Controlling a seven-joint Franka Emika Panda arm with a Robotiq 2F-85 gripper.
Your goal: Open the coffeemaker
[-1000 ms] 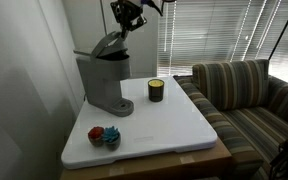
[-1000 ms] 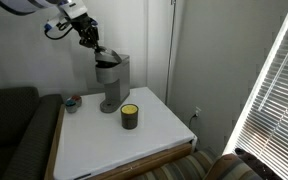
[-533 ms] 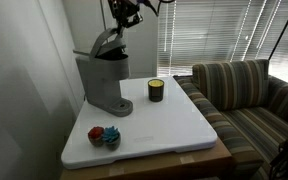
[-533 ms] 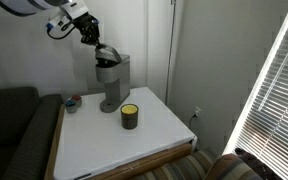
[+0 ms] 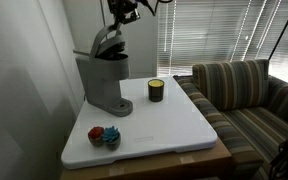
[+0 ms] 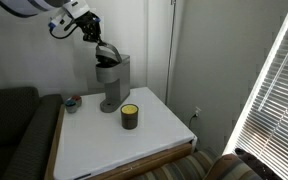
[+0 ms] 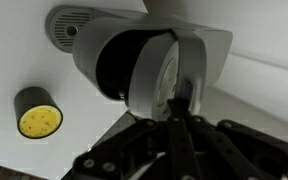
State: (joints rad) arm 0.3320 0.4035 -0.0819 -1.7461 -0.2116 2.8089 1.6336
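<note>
The gray coffeemaker [image 5: 104, 80] stands at the back of the white table in both exterior views [image 6: 111, 78]. Its rounded hinged lid [image 5: 106, 42] is tilted up, partly open. My gripper [image 5: 121, 20] is above the lid's raised front edge and touches it. In the wrist view the gripper [image 7: 181, 100] has its fingers pressed together, with the tips against the lid's rim [image 7: 169, 70]. I look at the top of the lid [image 7: 124, 65], and the round base plate [image 7: 69, 25] shows beyond it.
A small dark cup with a yellowish top [image 5: 156, 90] stands beside the machine and also shows in the wrist view [image 7: 39, 115]. A small red and blue object [image 5: 104, 135] lies near the table's front. A striped sofa [image 5: 249, 95] stands next to the table. A wall is behind the machine.
The gripper has risen a little and the lid has swung further up with it. The cup and the machine body have not moved.
</note>
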